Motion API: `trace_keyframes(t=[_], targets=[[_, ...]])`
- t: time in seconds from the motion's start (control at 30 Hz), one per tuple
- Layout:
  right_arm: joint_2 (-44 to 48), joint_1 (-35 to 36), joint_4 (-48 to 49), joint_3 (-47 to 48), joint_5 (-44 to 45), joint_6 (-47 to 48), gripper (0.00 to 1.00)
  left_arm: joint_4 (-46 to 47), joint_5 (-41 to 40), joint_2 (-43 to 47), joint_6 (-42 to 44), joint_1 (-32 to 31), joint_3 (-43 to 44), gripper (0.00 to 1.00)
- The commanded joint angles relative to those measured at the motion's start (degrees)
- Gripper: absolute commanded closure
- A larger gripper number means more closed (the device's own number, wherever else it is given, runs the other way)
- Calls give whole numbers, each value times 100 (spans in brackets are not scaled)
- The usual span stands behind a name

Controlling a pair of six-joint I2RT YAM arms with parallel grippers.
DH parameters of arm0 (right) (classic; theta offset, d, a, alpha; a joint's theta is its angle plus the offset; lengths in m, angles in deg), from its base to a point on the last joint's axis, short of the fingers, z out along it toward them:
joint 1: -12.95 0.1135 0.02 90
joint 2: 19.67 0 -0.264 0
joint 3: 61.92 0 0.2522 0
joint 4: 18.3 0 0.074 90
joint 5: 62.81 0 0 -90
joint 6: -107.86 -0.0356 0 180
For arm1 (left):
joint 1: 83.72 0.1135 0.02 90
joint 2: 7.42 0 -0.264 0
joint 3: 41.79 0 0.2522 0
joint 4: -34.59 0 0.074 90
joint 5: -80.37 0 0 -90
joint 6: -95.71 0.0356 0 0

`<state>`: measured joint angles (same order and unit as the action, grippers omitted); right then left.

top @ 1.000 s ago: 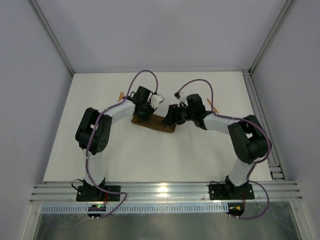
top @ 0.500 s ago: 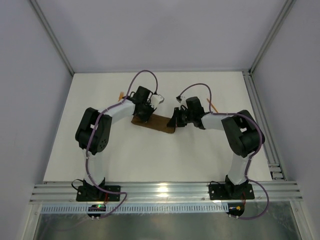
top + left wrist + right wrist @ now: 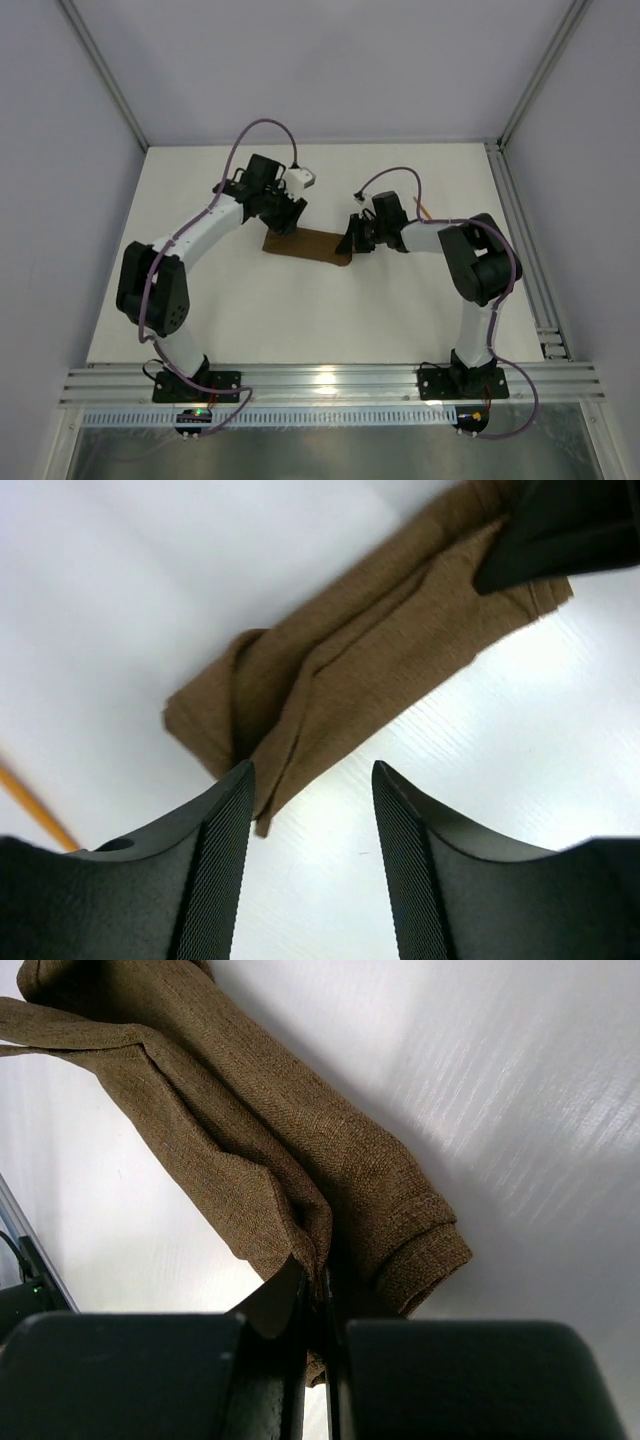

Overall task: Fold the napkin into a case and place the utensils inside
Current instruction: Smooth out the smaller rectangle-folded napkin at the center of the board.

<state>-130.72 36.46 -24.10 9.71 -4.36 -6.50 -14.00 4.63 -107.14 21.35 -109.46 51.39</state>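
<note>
At the middle of the table: the napkin, folded into a narrow layered case. Its long axis runs left to right, with the right end slightly nearer the bases. The right gripper is at that right end — its wrist view shows the fingers clenched on a fold of cloth. The left gripper hangs over the left end with its fingers parted, grasping nothing, and the case lies just ahead of its tips. Only the left wrist view shows the loose folds there and an orange utensil beside them — neither can be made out from above.
</note>
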Motion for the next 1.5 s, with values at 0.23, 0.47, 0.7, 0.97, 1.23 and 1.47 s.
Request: trace_keyframes(t=[0.23, 0.47, 0.7, 0.97, 1.23, 1.47], targets=[[-128, -13, -419, 111, 140, 212, 97, 266, -776, -916, -316, 359, 276, 42], [-181, -13, -436, 84, 105, 265, 97, 582, -916, -1357, -518, 332, 425, 49], [-119, -13, -445, 84, 62, 256, 97, 538, -732, -1454, -588, 332, 145, 85], [74, -4, -481, -117, -53, 256, 97, 477, -635, -875, -361, 324, -681, 100], [154, -4, -542, 49, -264, 168, 97, 214, -749, -390, 106, 315, -1552, 100], [-251, -179, -657, 252, -237, -94, 97, 222, -723, -153, 97, 306, -1912, 98]])
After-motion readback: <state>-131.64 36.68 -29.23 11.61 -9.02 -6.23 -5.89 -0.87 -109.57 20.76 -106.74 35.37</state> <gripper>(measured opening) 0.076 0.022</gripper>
